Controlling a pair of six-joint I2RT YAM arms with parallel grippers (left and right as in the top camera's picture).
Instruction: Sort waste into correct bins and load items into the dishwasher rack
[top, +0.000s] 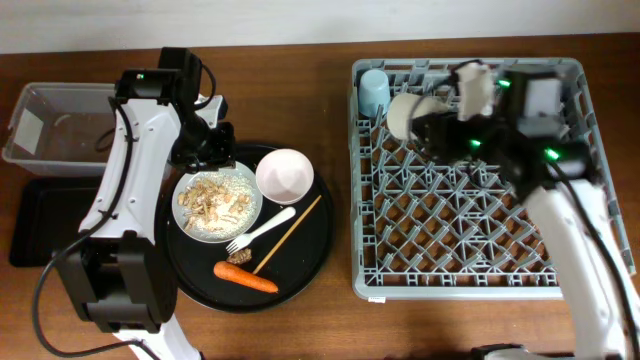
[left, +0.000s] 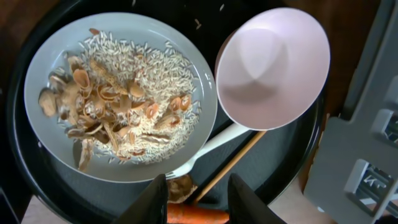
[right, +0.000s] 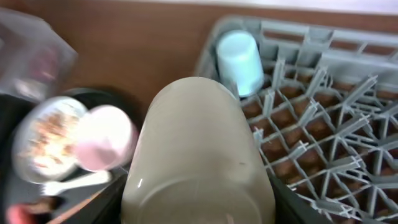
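Rack (top: 455, 240) takes up the right side of the table and is almost bare. The round tray (top: 310, 250) sits mid-table. The clear box (top: 40, 125) stands at the table's left edge and the black tray (top: 40, 225) lies just in front of it; I see no waste in either, though the box is hard to read.

On the round tray's left side, the plate (top: 178, 200) holds a heap of scraps (top: 215, 198). The bowl (top: 285, 175) touches or nearly touches its right rim.

The cream cup (top: 405, 112) hangs on its side over the rack's far-left corner, clamped in the right gripper (top: 425, 125). The blue cup (top: 373, 92) stands in that corner, just beside it.

The carrot (top: 248, 277) lies at the round tray's front edge. The fork (top: 262, 230) and the chopstick (top: 295, 225) lie between the carrot and the bowl, and the lump (top: 241, 258) is by the fork's tines.

The left gripper (left: 199, 183) hovers over the plate's far rim with its jaws parted and nothing between them.

Risks, as I judge them:
- Cream cup: it hangs tilted, so it may catch a peg on release and roll. It may also knock the blue cup, because the two are so close.
- Plate: a low sweep by the left fingers (left: 155, 199) could clip the rim and scatter the loose scraps over the tray.
- Bowl: it sits so tight against the plate that lifting either one may drag the other
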